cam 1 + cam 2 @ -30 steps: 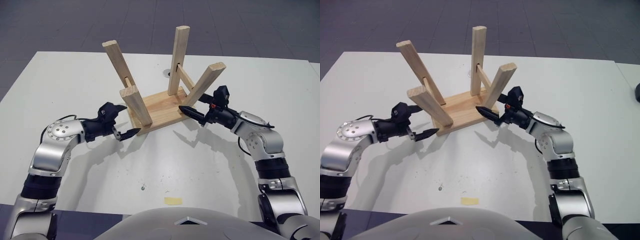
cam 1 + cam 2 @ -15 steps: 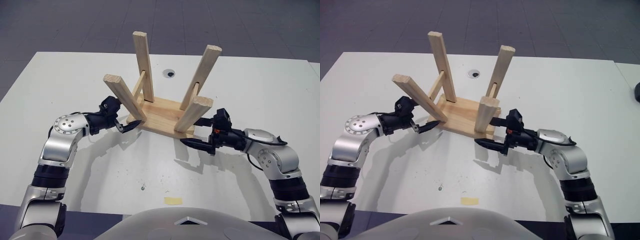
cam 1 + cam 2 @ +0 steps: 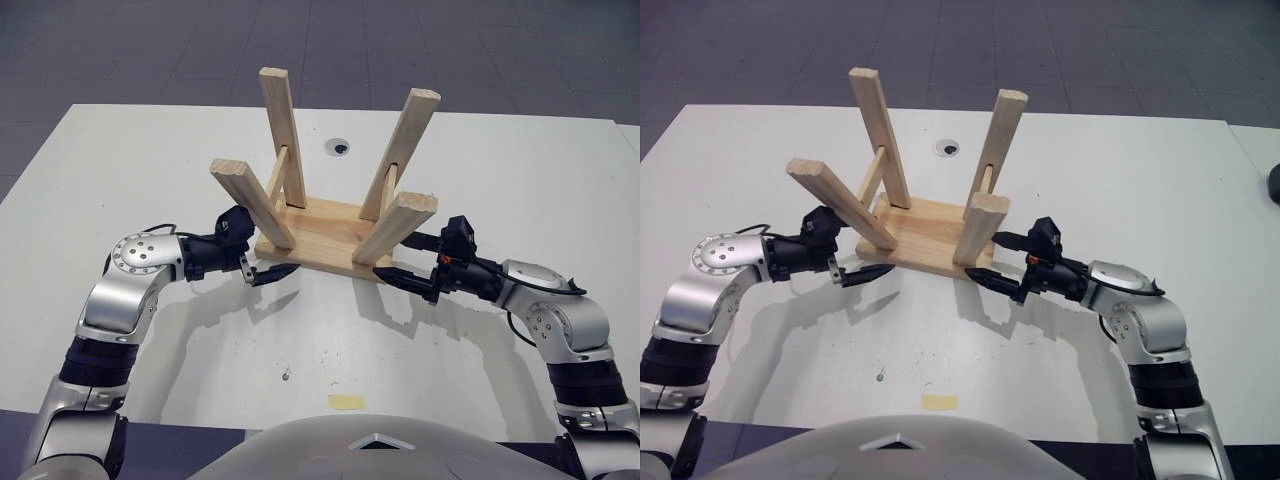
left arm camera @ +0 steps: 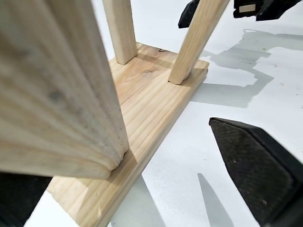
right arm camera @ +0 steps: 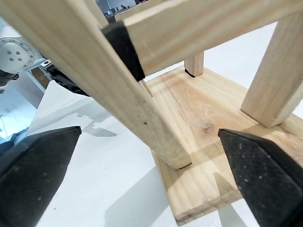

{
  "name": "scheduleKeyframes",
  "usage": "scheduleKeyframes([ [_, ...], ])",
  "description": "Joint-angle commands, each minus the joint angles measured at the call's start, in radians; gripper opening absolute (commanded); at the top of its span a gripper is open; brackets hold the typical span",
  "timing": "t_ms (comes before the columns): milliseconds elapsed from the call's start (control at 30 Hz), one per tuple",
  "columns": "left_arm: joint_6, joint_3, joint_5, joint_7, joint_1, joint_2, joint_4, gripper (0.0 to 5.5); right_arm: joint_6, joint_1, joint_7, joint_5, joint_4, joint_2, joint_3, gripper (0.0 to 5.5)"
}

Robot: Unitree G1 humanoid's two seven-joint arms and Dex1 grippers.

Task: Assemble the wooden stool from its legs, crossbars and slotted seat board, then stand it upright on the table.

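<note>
Fingers released beside upturned pale wooden stool (image 3: 325,215)

At nine o'clock, the black left gripper (image 3: 268,270) is held parted about the edge of the seat board (image 3: 320,240). The stool is rested seat-down on the white table (image 3: 150,150), legs (image 3: 281,130) up. At three o'clock, the black right gripper (image 3: 400,258) is likewise spread. Assembly is judged complete; both sides must be gripped and the stool inverted next.

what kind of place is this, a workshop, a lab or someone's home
Likely a robotics lab or test hall, not a home: a plain white table with a cable hole, grey tiled floor beyond it, and a wooden stool standing upside down on the table.
</note>
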State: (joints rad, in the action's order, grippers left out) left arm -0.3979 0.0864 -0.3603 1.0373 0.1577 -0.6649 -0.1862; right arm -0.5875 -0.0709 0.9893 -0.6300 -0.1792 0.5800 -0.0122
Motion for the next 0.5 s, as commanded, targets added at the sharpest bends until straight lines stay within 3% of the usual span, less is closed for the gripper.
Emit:
scheduleKeyframes([
  [33, -0.076, -0.012, -0.069, 0.017, -0.002, -0.012, -0.066, 5.38, -0.007, -0.023, 0.013, -0.003, 0.011, 0.008, 0.006, 5.40],
  [433, 0.076, -0.053, -0.013, -0.031, 0.075, 0.038, 0.147, 5.38, 0.001, -0.089, 0.074, 0.006, 0.067, 0.004, -0.015, 5.40],
  [500, 0.083, -0.037, -0.009, -0.008, 0.084, 0.036, 0.169, 5.06, 0.003, -0.109, 0.085, 0.002, 0.094, -0.005, -0.012, 5.05],
])
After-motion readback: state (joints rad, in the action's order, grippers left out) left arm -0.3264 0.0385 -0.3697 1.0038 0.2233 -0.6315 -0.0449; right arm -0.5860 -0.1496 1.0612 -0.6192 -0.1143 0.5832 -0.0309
